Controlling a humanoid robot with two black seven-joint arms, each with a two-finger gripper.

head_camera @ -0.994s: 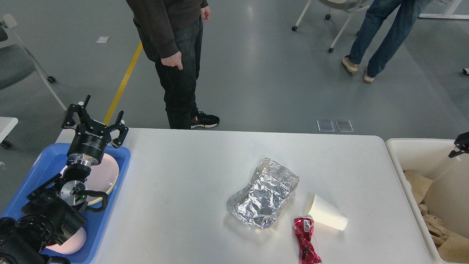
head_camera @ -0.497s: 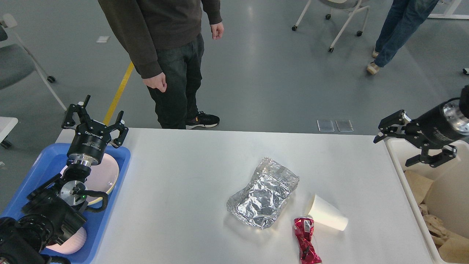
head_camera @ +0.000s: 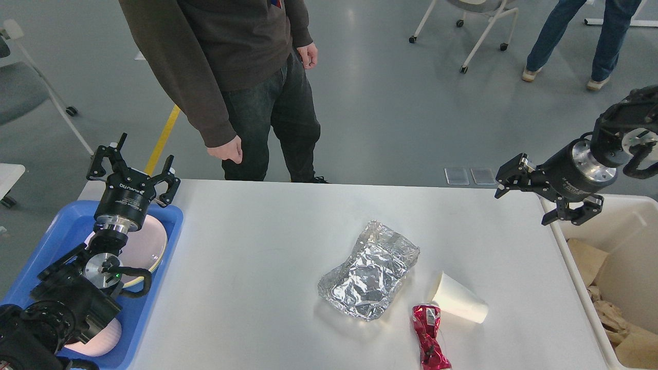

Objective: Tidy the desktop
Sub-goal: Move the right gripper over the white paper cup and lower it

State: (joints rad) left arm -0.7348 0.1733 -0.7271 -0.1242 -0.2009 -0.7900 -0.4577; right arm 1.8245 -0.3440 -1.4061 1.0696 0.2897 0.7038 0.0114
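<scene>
Litter lies nearest on the white tabletop (head_camera: 257, 267): a crumpled red wrapper (head_camera: 430, 336), with a tipped white paper cup (head_camera: 459, 304) touching its upper end and a crushed sheet of aluminium foil (head_camera: 369, 270) just to their left. None of it is cleared yet, so the tidying looks only part done, with a pick-up as the step in hand.

At the left edge sits a blue tray (head_camera: 164, 241) holding a pale pink plate (head_camera: 149, 246) and another pink dish nearer the front. The left end effector (head_camera: 132, 172) hangs above the tray, released and holding nothing. At the right edge, a cream bin (head_camera: 591, 203) already holds brown crumpled paper (head_camera: 611, 313).

Farther back, the right end effector (head_camera: 534, 198) hovers over the far right corner of the tabletop beside the bin, fingers apart and empty. The next move probably calls for it to descend toward the cup or foil, close on one, and carry it to the bin. A person in a dark hoodie (head_camera: 226, 46) stands beyond the far edge.
</scene>
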